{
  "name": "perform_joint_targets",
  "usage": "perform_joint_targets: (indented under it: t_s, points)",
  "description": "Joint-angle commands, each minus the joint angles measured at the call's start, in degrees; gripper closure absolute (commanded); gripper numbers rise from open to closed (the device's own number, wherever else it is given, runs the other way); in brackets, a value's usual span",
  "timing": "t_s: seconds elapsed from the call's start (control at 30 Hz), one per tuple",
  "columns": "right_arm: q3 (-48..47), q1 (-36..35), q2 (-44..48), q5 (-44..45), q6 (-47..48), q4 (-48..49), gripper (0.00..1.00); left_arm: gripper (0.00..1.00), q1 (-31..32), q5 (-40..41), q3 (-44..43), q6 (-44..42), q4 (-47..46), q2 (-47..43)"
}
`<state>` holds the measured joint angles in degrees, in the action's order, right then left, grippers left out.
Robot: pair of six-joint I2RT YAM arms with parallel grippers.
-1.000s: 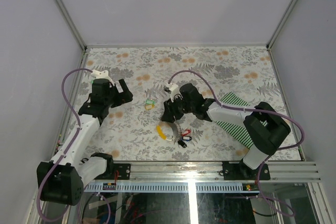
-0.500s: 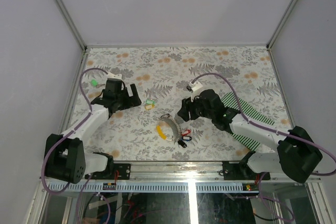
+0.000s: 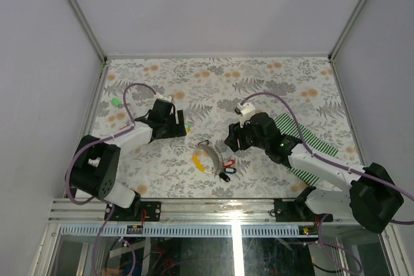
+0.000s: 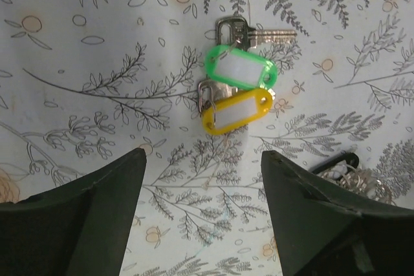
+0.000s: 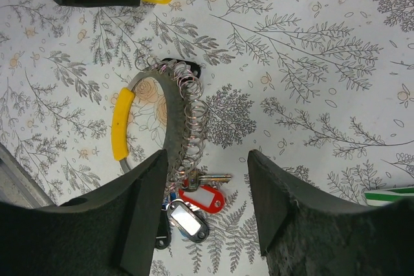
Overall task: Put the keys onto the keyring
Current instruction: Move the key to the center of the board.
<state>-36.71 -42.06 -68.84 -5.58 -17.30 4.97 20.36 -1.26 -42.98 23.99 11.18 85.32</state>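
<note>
Two keys with a green tag (image 4: 239,69) and a yellow tag (image 4: 236,109) lie together on the floral cloth, just beyond my open left gripper (image 4: 202,224). In the top view they (image 3: 188,127) peek out at the tip of that gripper (image 3: 182,125). The keyring (image 5: 191,114) is a chain of silvery rings along a grey band with a yellow segment (image 5: 121,123). A red-tagged key (image 5: 200,198) and a black-tagged key (image 5: 187,219) hang at its near end. My right gripper (image 5: 207,218) is open and empty above those tags, and shows in the top view (image 3: 231,141).
A green-and-white striped mat (image 3: 304,147) lies under the right arm. A small green item (image 3: 116,102) sits near the table's left edge. The keyring's edge (image 4: 352,176) shows at the right in the left wrist view. Grey walls close in the table.
My left arm has swung right and come down close to the green and yellow keys. My right gripper drew back to the right off the keyring, then held.
</note>
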Motion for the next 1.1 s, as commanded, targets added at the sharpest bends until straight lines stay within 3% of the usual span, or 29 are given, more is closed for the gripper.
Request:
perform_joint_targets:
  t_s: [0.0, 0.2, 1.07]
  points:
    - [0.4, 0.5, 2.3, 1.0, 0.5, 0.3, 0.41, 0.30, 0.7, 4.3, -3.4, -0.2, -5.1, 2.7]
    - [0.9, 0.6, 2.5, 0.0, -0.1, 0.4, 0.41, 0.38, 1.3, 8.0, -5.3, -1.9, -4.9, 4.6]
    - [0.4, 0.6, 1.9, -1.8, 0.2, -0.2, 0.41, 0.73, 1.9, 5.5, -5.5, -4.7, -7.6, 8.7]
